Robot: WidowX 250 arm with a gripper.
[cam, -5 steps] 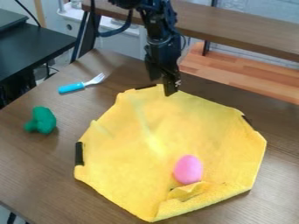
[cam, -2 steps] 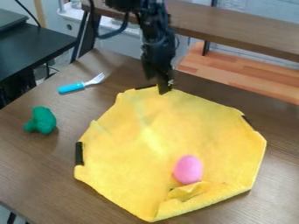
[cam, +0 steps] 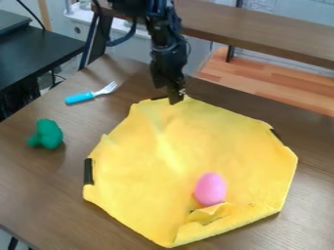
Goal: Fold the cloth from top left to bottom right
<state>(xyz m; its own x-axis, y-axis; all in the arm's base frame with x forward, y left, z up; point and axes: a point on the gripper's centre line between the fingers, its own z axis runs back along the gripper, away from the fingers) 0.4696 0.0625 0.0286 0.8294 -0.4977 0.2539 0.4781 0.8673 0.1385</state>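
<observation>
At six o'clock from the gripper (cam: pixel 174 101), whose opening I can't tell, lies the cloth (cam: pixel 150 171), a pink egg (cam: pixel 211 189) obstructing its five o'clock side, with a fork (cam: pixel 81 98) at the gripper's nine.

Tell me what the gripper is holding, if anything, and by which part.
It cannot be told: the gripper is at the top edge of the yellow cloth, but whether it pinches it is unclear.
</observation>
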